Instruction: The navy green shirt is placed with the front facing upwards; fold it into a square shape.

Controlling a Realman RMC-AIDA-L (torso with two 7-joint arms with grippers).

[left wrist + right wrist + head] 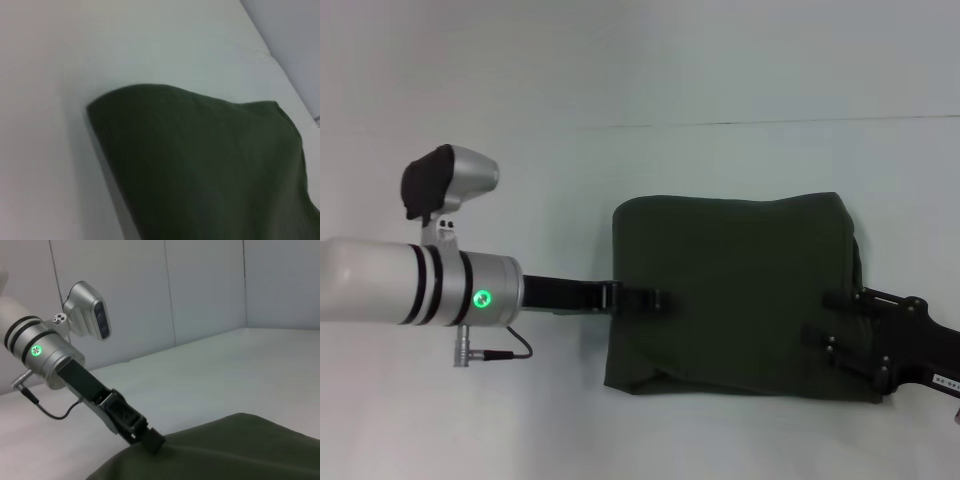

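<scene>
Left claw (655,298) reaches onto the left edge of the navy green shirt (735,290); right claw (835,300) lies on its right edge. The right isn't clenched on cloth; can't tell whether the left is. Shirt sits folded into a rough rectangle, plain side up, on the white surface (620,100). Risk: a claw snagging fabric on withdrawal would drag layers and spoil the fold; near hem already looks uneven.
</scene>
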